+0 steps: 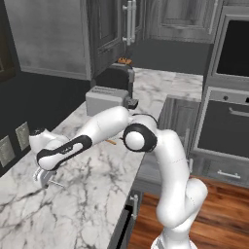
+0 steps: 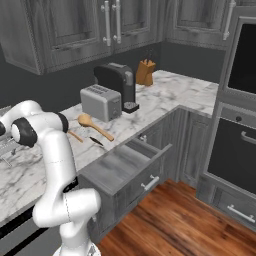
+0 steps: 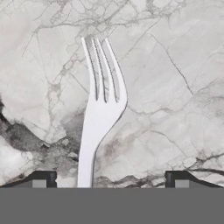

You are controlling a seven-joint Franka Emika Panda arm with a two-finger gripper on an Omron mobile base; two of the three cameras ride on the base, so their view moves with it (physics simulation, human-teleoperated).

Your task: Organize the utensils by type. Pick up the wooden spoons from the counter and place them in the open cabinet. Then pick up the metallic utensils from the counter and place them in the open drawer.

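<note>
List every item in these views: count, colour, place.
fork: one, silver, flat on the counter between the open jaws.
wooden spoons: two, orange-tan, on the counter in front of the toaster.
dark utensil: one, small, beside the spoons; type unclear.
toaster: one, silver, on the counter.
coffee machine: one, black, behind the toaster.
knife block: one, tan, at the counter's back.
counter: one, white marble.
open drawer: one, grey, below the counter.
wall cabinets: grey, above the counter.
oven: one, black, at the right.
gripper: one, open, over the fork.
</note>
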